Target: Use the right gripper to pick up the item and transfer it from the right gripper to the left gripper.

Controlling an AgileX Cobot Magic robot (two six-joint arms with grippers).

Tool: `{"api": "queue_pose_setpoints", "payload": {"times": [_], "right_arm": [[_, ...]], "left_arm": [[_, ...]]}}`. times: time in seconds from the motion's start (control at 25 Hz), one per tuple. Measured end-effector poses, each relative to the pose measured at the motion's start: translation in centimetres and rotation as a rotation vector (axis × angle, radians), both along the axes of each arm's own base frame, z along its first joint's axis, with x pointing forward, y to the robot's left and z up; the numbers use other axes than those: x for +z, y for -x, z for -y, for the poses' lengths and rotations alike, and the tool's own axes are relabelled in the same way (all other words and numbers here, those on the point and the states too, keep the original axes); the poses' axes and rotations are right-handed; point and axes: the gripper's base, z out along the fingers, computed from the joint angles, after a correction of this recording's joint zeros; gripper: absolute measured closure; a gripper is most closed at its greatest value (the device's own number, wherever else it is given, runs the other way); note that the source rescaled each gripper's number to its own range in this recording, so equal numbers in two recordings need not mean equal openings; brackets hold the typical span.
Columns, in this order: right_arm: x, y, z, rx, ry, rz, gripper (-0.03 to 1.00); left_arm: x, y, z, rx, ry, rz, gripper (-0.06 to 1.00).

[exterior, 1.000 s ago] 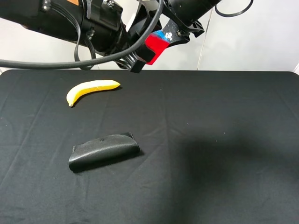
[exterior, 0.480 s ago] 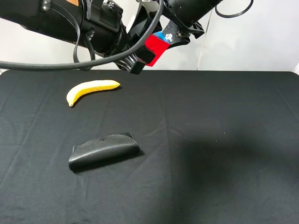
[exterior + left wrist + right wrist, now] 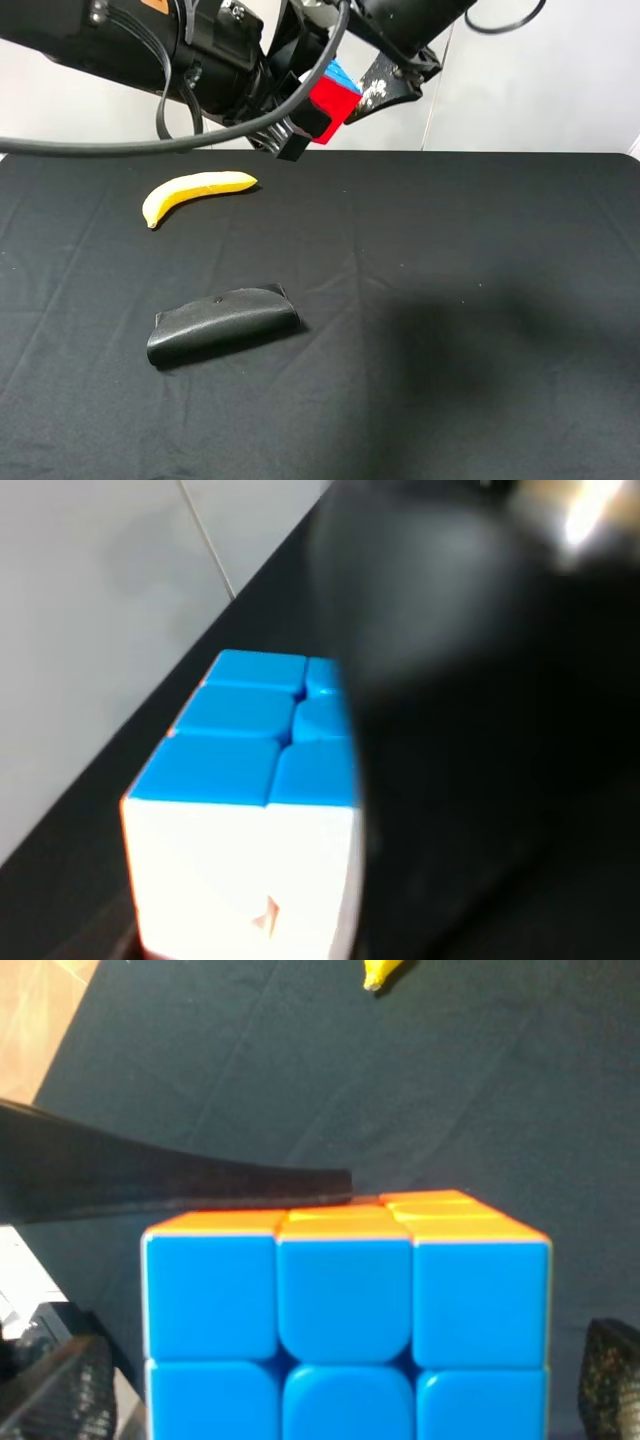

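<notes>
The item, a small puzzle cube [image 3: 335,95] with red and blue faces showing, hangs high above the table's far edge. My left gripper [image 3: 308,112], on the arm with the orange band, is shut on it. One blurred black finger [image 3: 460,740] presses its side next to the blue and white faces [image 3: 240,810]. My right gripper [image 3: 350,70], on the all-black arm, is open. In the right wrist view its fingertips [image 3: 610,1385] stand apart from both sides of the cube [image 3: 345,1330], and the left gripper's finger crosses behind the cube.
A yellow banana [image 3: 197,190] lies at the far left of the black cloth-covered table [image 3: 480,300]; its tip shows in the right wrist view [image 3: 385,972]. A flat black pouch [image 3: 222,322] lies left of centre. A white wall stands behind.
My right gripper's jaws have opened off the cube and its speckled finger has swung away to the right. The cube stays in my left gripper, slightly tilted.
</notes>
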Motion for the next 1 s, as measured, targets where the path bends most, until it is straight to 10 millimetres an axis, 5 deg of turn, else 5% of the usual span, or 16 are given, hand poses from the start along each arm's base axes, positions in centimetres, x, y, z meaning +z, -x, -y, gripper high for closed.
{"api": "queue_pose_setpoints", "payload": {"times": [0.56, 1.0], "right_arm": [[5.9, -0.1, 1.7, 0.018, 0.019, 0.097, -0.03], [6.0, -3.7, 8.5, -0.184, 0.037, 0.09, -0.03]], "left_arm": [[-0.5, 0.0, 0.0, -0.004, -0.03, -0.023, 0.94], [-0.6, 0.0, 0.0, -0.004, -0.031, -0.025, 0.94]]}}
